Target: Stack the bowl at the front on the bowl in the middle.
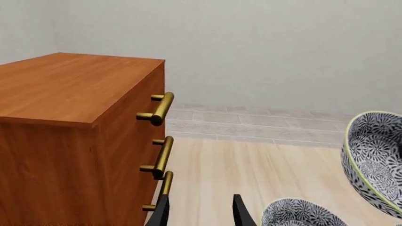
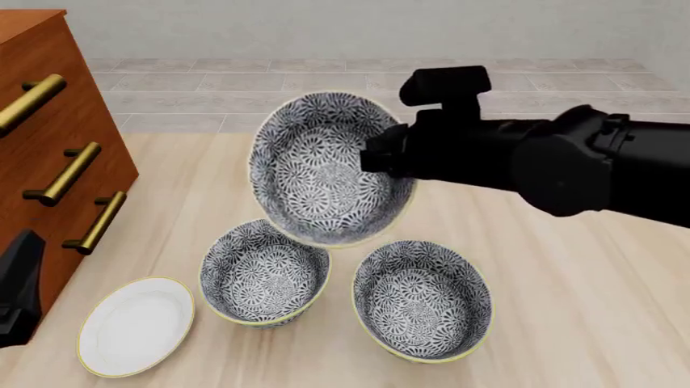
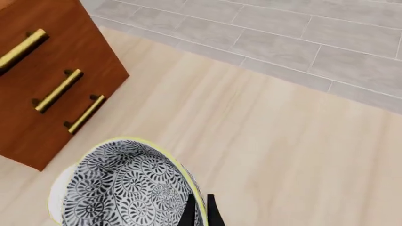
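My right gripper (image 2: pixel 380 158) is shut on the right rim of a floral bowl (image 2: pixel 318 166), which I take for the bowl at the front. The bowl hangs tilted above the table. In the right wrist view its fingers (image 3: pixel 189 213) pinch that bowl's (image 3: pixel 122 188) yellowish rim. Two like bowls stand on the table: one on the left (image 2: pixel 264 273), below the lifted one, and one on the right (image 2: pixel 422 301). Which of them is the bowl in the middle I cannot tell. My left gripper (image 1: pixel 201 217) is open and empty, low by the cabinet (image 2: pixel 16 299).
A wooden cabinet (image 2: pixel 48 145) with brass handles (image 1: pixel 160 109) fills the left side. A plain white plate (image 2: pixel 137 325) lies at the front left, next to the left bowl. The right arm (image 2: pixel 561 158) reaches in across the right half of the table.
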